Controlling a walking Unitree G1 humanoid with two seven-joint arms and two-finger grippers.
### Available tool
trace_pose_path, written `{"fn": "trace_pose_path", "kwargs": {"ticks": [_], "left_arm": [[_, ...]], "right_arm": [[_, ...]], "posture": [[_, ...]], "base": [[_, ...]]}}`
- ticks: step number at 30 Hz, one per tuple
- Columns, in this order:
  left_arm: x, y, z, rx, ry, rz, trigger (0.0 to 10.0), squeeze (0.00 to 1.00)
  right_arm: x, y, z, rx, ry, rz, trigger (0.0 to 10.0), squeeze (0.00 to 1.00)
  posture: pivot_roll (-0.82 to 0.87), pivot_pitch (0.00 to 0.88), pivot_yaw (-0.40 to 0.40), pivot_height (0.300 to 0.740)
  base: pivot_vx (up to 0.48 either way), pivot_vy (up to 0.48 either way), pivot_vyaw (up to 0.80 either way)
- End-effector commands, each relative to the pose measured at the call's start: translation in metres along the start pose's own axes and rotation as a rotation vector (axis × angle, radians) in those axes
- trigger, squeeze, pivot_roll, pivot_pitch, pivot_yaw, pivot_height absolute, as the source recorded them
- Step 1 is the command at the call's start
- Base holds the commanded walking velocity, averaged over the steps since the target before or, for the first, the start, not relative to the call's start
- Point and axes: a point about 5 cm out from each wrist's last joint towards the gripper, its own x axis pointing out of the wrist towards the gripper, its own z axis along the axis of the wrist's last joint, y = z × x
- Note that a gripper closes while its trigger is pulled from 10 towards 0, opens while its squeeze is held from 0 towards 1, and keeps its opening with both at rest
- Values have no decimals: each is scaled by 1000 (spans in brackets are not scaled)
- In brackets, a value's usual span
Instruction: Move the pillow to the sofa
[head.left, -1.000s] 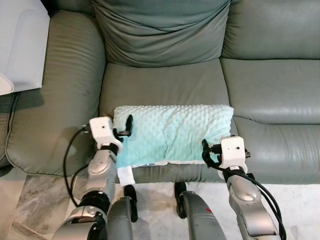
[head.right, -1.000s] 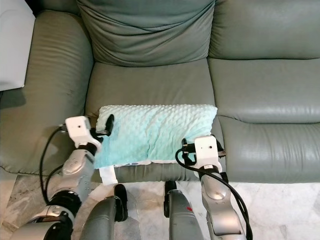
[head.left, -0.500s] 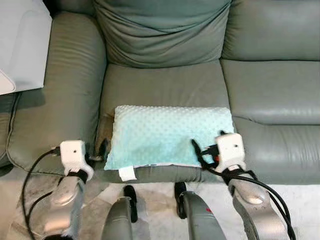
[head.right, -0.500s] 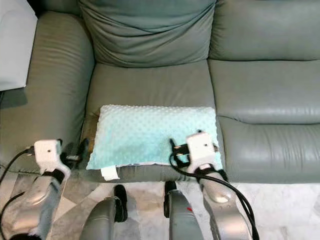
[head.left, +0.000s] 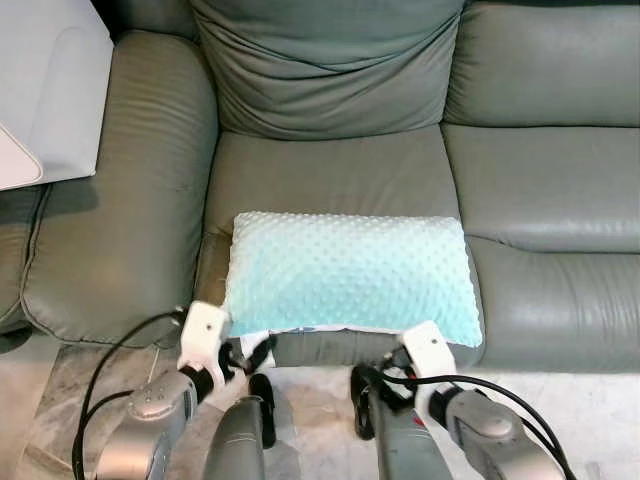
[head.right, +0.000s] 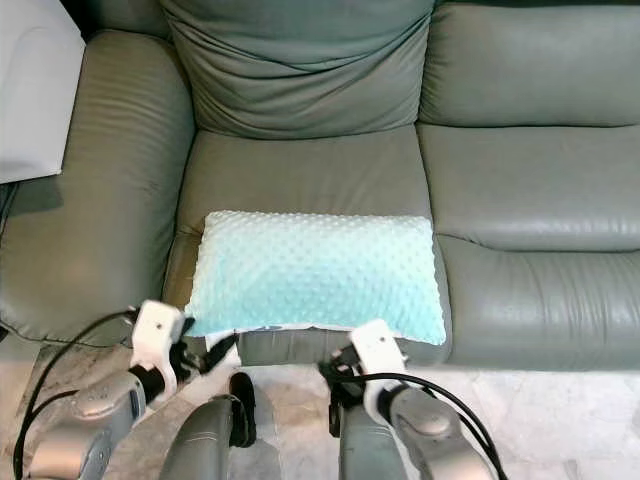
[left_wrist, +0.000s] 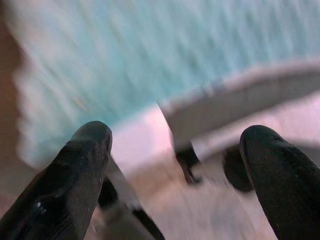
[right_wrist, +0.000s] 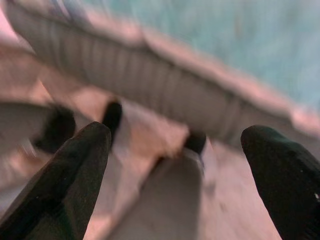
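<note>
The pillow lies on the sofa; our left tool and right tool gape wide, empty; we judge the pillow's front edge still needs adjusting.

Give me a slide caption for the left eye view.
Mint dotted pillow lies flat on grey-green leather sofa; both grippers, left, right, hang open below.

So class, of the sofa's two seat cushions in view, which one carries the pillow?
The left grey-green leather seat cushion, beside the padded armrest, carries the mint dotted pillow on its front edge. The right seat cushion does not.
</note>
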Motion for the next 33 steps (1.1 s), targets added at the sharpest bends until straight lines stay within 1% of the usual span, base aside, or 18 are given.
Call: {"fn": "trace_pose_path", "kwargs": {"ticks": [1, 2, 5, 6, 8, 10, 13, 15, 17, 18, 19, 20, 21, 23, 25, 27, 29, 33], "left_arm": [[-4, -7, -24, 14, 142, -69, 10000, 0], [-4, -11, -27, 31, 181, -106, 10000, 0], [-2, -16, -33, 64, 225, -152, 10000, 0], [4, -17, -35, 76, 237, -159, 10000, 0], [6, -17, -35, 76, 239, -157, 10000, 0], [14, -15, -38, 80, 248, -147, 10000, 0], [25, -10, -38, 86, 240, -86, 10000, 0], [32, -8, -37, 88, 226, -46, 10000, 0], [39, -4, -37, 65, 218, 6, 10000, 0], [45, 3, -37, 65, 216, 77, 10000, 0], [45, 3, -37, 65, 216, 77, 10000, 0], [47, 9, -35, 80, 203, 121, 10000, 0], [47, 9, -35, 80, 203, 121, 10000, 0], [50, 19, -28, 38, 154, 191, 10000, 0], [51, 26, -22, 20, 122, 253, 10000, 0], [52, 27, -21, 25, 115, 263, 10000, 0], [55, 31, -15, 30, 100, 295, 10000, 0], [60, 31, -6, 51, 72, 311, 10000, 0]], "right_arm": [[1, 2, -21, 17, 72, 9, 10000, 0], [1, 1, -25, 14, 88, 12, 10000, 0], [5, -4, -32, 0, 110, -5, 10000, 0], [10, -9, -36, -12, 122, -16, 10000, 0], [11, -11, -38, -16, 124, -20, 10000, 0], [16, -18, -39, -21, 111, -46, 10000, 0], [25, -26, -34, -19, 78, -77, 10000, 0], [29, -28, -30, -37, 59, -83, 10000, 0], [36, -30, -23, -68, 40, -75, 10000, 0], [42, -32, -17, -95, 18, -65, 10000, 0], [42, -32, -17, -95, 18, -65, 10000, 0], [45, -34, -13, -109, 1, -58, 10000, 0], [45, -34, -13, -109, 1, -58, 10000, 0], [49, -40, -8, -134, -17, -55, 10000, 0], [51, -45, -6, -139, -16, -64, 10000, 0], [51, -45, -6, -140, -17, -65, 10000, 0], [54, -47, -4, -130, -20, -76, 10000, 0], [58, -47, -2, -137, -33, -74, 10000, 0]], "posture": [[-35, 423, 47, 740], [-35, 424, 46, 740], [-35, 435, 48, 740], [-33, 441, 48, 740], [-33, 441, 48, 740], [-30, 450, 53, 740], [-30, 459, 51, 740], [-30, 459, 51, 740], [-28, 472, 55, 740], [-31, 476, 51, 740], [-31, 476, 51, 740], [-33, 482, 51, 740], [-33, 482, 51, 740], [-32, 492, 46, 740], [-30, 496, 45, 740], [-30, 496, 45, 740], [-32, 503, 46, 740], [-31, 505, 49, 740]], "base": [[0, 0, 0], [0, 0, 0], [0, 0, 0], [0, 0, 0], [0, 0, 0], [0, 0, 0], [0, 0, 0], [0, 0, 0], [0, 0, 0], [0, 0, 0], [0, 0, 0], [0, 0, 0], [0, 0, 0], [0, 0, 0], [0, 0, 0], [0, 0, 0], [0, 0, 0], [0, 0, 0]]}}
